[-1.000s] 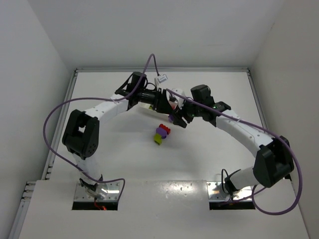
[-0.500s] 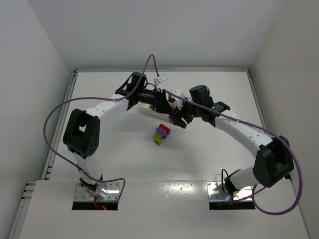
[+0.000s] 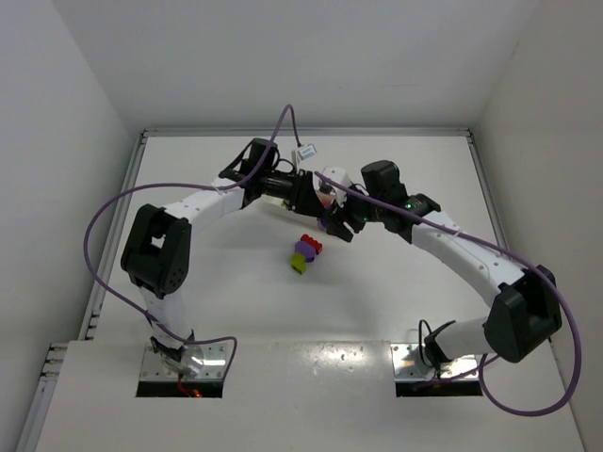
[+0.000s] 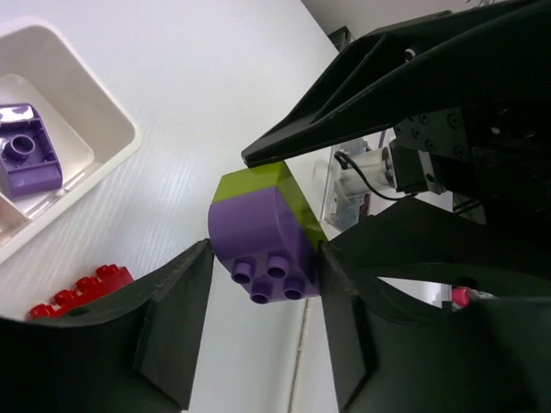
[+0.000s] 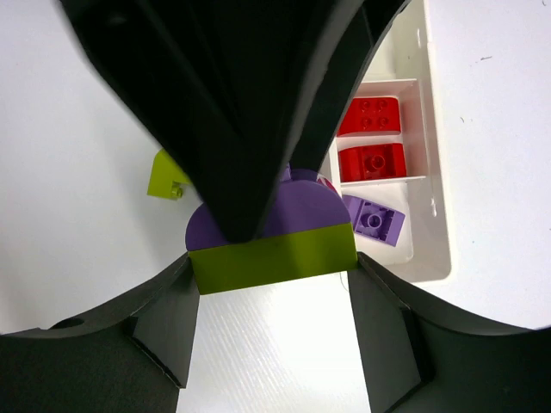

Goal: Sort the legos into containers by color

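A purple lego (image 4: 263,245) and a yellow-green lego (image 5: 272,256) are stuck together and held in the air between both grippers. My left gripper (image 4: 265,262) is shut on the purple half, studs facing its camera. My right gripper (image 5: 273,267) is shut on the yellow-green half. In the top view the two grippers meet at the pair (image 3: 324,224), over the table's middle. The white tray (image 5: 436,172) holds two red legos (image 5: 370,116) in one compartment and a purple one (image 5: 373,219) in the one beside it. The arms hide most of the tray from above.
Loose legos lie on the table just in front of the grippers: a red one (image 3: 312,245), a purple one (image 3: 304,251) and a yellow-green one (image 3: 298,265). The left wrist view shows the tray corner (image 4: 108,116) and the red lego (image 4: 82,288) below it.
The left gripper's jaws have closed in onto the purple lego. The right gripper keeps its grip, and its arm has shifted slightly to the right.
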